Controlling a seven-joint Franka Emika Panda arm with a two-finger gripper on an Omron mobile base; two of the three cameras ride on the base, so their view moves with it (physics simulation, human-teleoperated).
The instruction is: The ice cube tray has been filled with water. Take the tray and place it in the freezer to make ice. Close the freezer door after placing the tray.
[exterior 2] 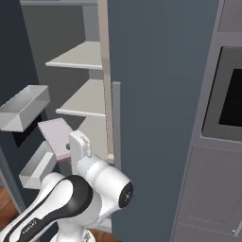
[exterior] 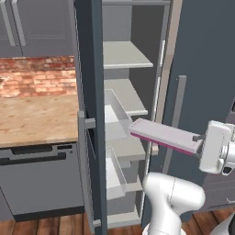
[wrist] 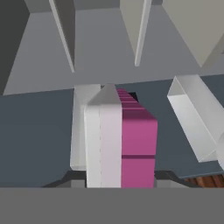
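Left base view is looking forward and down from behind the arm's left, close to the open freezer (exterior: 124, 92), counter (exterior: 36, 119) at frame left. Right base view is facing the same shelves from the right, oven (exterior 2: 229, 94) at frame right. Hand view is looking along the tray (wrist: 118, 140), very near, into the freezer.

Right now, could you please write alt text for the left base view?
The pincer holds the ice cube tray level in front of the open freezer, its far end toward the white shelves. A wooden counter lies at left.
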